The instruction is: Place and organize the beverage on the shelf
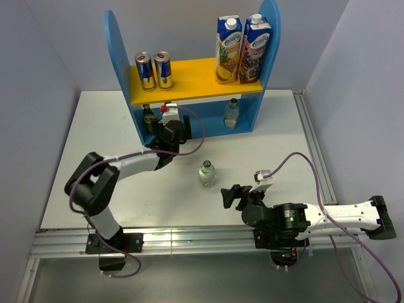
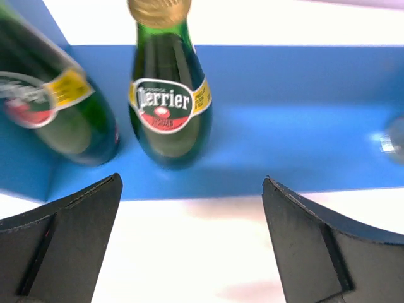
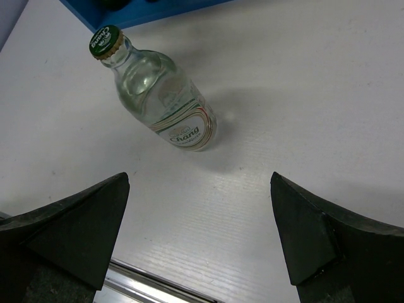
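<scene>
The shelf (image 1: 118,57) has blue side panels and a yellow-orange upper board (image 1: 196,79). Two blue-and-silver cans (image 1: 145,71) (image 1: 163,69) stand on the board's left end. Two dark green bottles (image 2: 169,95) (image 2: 57,107) stand on the lower level at the left. From above only one green bottle (image 1: 148,117) shows. My left gripper (image 1: 165,125) (image 2: 192,208) is open and empty, just in front of them. One clear bottle (image 1: 232,112) stands on the lower level at the right. The other clear bottle (image 1: 206,173) (image 3: 161,95) stands on the table. My right gripper (image 1: 231,194) (image 3: 199,208) is open and empty, a short way in front of it.
Two tall juice cartons (image 1: 228,50) (image 1: 254,49) stand on the right end of the upper board. The white table (image 1: 113,177) ends at a metal rail (image 1: 189,241) at the near edge. Grey walls close in the left, right and back.
</scene>
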You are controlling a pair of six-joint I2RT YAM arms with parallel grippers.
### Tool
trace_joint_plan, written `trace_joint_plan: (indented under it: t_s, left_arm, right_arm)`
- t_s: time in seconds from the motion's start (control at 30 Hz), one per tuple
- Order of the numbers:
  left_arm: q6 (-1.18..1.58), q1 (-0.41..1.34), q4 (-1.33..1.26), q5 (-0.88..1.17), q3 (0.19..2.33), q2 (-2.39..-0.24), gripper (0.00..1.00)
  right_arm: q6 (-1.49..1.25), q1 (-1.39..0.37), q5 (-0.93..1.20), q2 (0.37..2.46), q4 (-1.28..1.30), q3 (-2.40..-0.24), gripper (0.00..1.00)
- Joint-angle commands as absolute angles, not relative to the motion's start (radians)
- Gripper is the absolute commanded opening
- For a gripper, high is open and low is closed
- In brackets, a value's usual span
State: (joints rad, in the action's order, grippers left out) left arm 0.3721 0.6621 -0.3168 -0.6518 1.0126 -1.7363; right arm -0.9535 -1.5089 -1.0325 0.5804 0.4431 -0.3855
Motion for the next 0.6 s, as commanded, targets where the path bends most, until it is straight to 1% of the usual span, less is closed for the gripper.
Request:
trace_joint_plan:
  t_s: [0.0, 0.23, 0.4, 0.57]
  left_arm:
    - [0.437, 0.706, -0.330, -0.753, 0.927, -1.617, 0.99]
    - [0.558, 0.843, -0.164, -0.882, 0.787, -1.406, 0.99]
    - [0.626, 0.951, -0.098, -0.854, 0.655, -1.246, 0.99]
    - [0.729, 1.112, -0.020, -0.874, 0.591, -1.149, 0.99]
  right_arm:
    - [-0.979, -1.519, -1.091, 0.581, 0.445, -0.393, 1.00]
    - [-0.980, -1.526, -1.092, 0.569, 0.445, -0.388, 1.00]
    - [-0.968, -1.531, -1.091, 0.563, 0.436, -0.385, 1.00]
    - [-0.971, -1.532, -1.091, 0.577, 0.437, -0.390, 1.00]
